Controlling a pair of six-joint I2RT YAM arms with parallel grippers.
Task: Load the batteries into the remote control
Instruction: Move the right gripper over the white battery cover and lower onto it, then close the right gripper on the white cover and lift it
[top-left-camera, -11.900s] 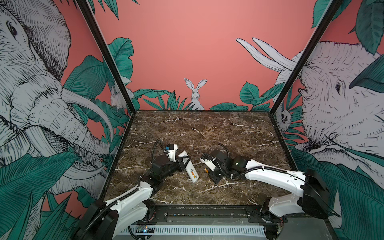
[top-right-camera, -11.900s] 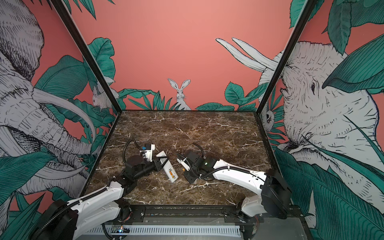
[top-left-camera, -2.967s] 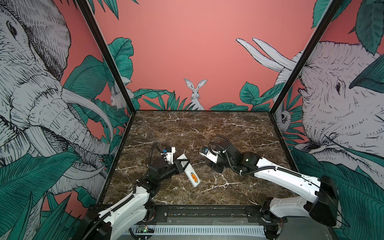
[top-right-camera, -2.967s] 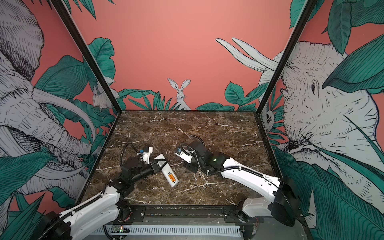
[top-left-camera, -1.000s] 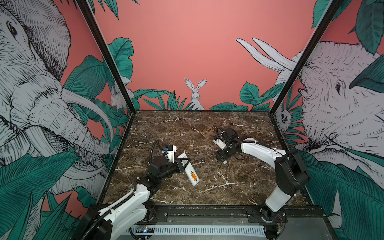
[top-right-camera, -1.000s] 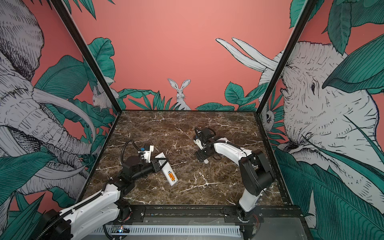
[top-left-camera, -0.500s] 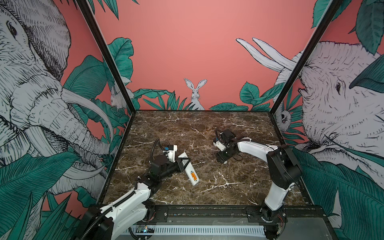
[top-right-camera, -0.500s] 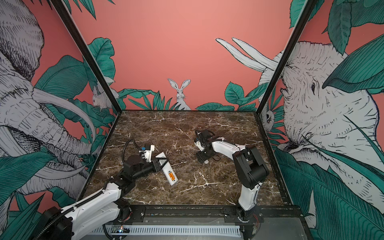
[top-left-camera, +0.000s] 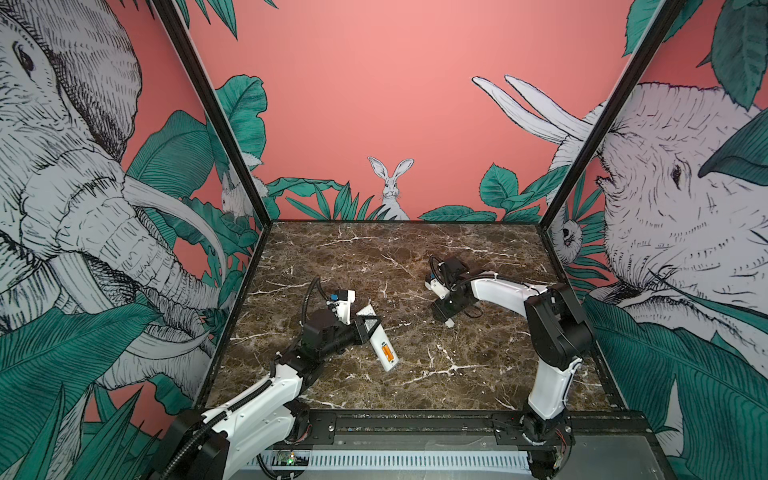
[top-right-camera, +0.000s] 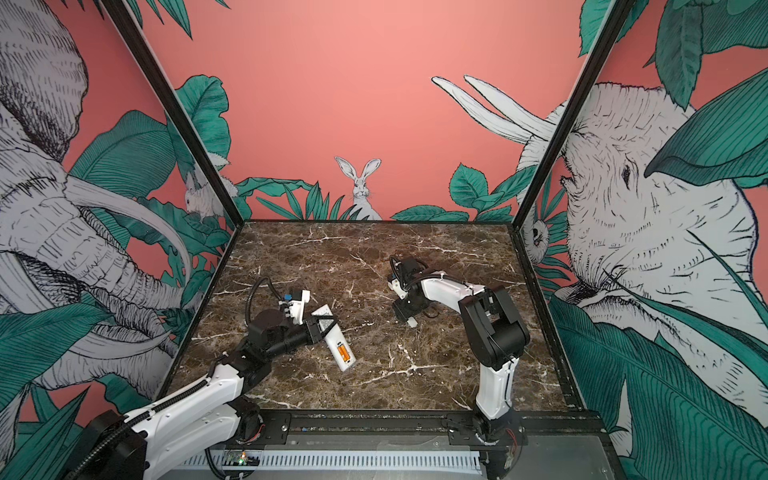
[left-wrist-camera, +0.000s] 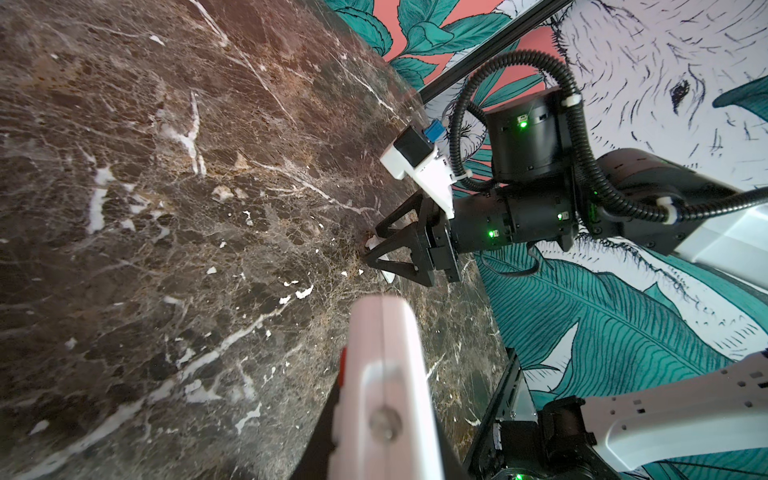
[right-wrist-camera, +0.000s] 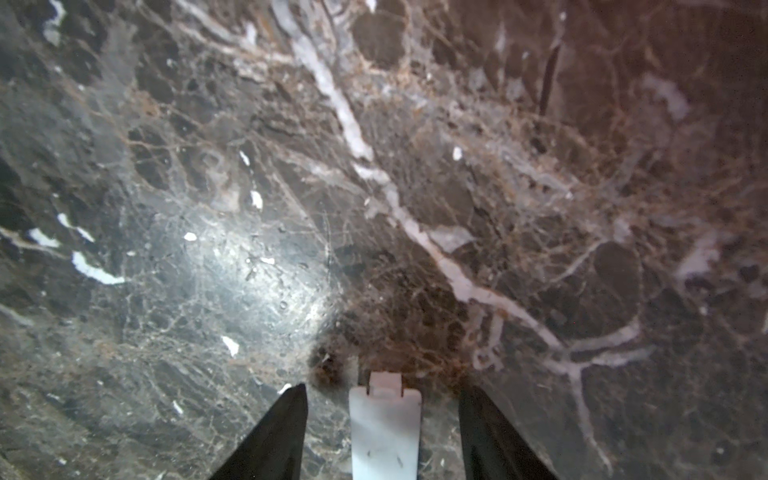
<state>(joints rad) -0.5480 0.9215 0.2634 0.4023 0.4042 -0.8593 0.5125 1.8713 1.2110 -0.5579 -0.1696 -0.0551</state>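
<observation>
The white remote control (top-left-camera: 379, 338) (top-right-camera: 336, 337) is held back-up off the marble. Orange batteries (top-left-camera: 387, 352) (top-right-camera: 341, 351) show in its open compartment. My left gripper (top-left-camera: 365, 325) (top-right-camera: 322, 326) is shut on the remote's far end; in the left wrist view the remote (left-wrist-camera: 382, 365) fills the jaws, blurred. My right gripper (top-left-camera: 444, 312) (top-right-camera: 406, 312) (right-wrist-camera: 384, 388) is down at the table right of centre, open. Its black fingers (right-wrist-camera: 282, 432) stand on either side of a white battery cover (right-wrist-camera: 384, 428) that lies flat, with a gap on each side. The left wrist view shows this right gripper (left-wrist-camera: 370, 253) too.
Dark marble tabletop (top-left-camera: 415, 257) enclosed by painted walls at the back and on both sides. A black rail (top-left-camera: 415, 424) runs along the front edge. The right arm's elbow (top-left-camera: 552, 328) stands high near the right front.
The right arm's elbow has swung forward and its gripper has sunk slightly over the white cover, jaws narrower. The left arm and the remote have not moved.
</observation>
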